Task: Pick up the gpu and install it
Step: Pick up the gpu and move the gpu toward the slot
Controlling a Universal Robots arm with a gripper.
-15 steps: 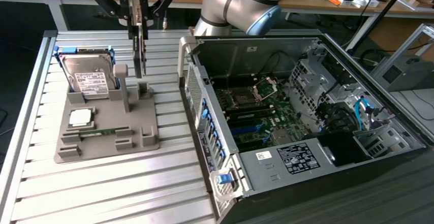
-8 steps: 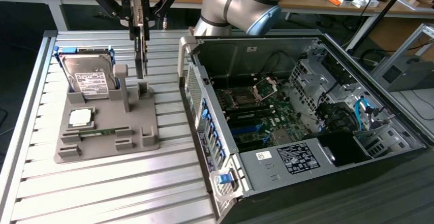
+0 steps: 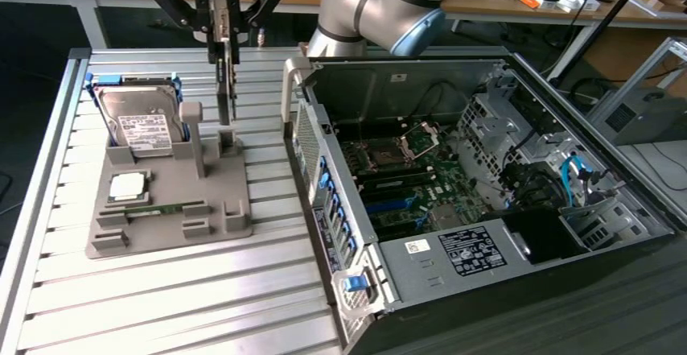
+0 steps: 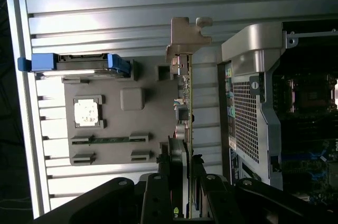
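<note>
Above the grey moulded plastic holder [image 3: 215, 210] hangs the gpu [image 3: 224, 81], a thin green circuit card with dark components, seen edge-on and upright. Black jaws pinch its upper part, one finger against each face. In the wrist view the card's [image 4: 185, 113] silvery metal end bracket [image 4: 185, 36] points away from the jaws. Its lower end sits level with the holder's upright posts; whether it touches them I cannot tell.

The holder carries three other parts on the ribbed aluminium surface [image 3: 161, 291]:
- One boxy silver hard drive [image 3: 141, 125] with blue side rails leans in a slot. Its white label has print too small to read.
- One square silver processor chip [image 3: 127, 186] lies in a recess.
- One narrow green memory stick [image 3: 161, 208] stands on its long edge in slotted supports just beside the chip.

At the exterior view's right lies one open dark metal computer case [image 3: 429, 69], its side panel off. Inside it are a green motherboard [image 3: 408, 186], drive cages and blue cables. A grey shroud in the case bears two stickers, a larger black-and-white one [image 3: 469, 252] and a small white one [image 3: 417, 246], neither of them legible. A row of blue tabs lines the case edge nearest the holder.
</note>
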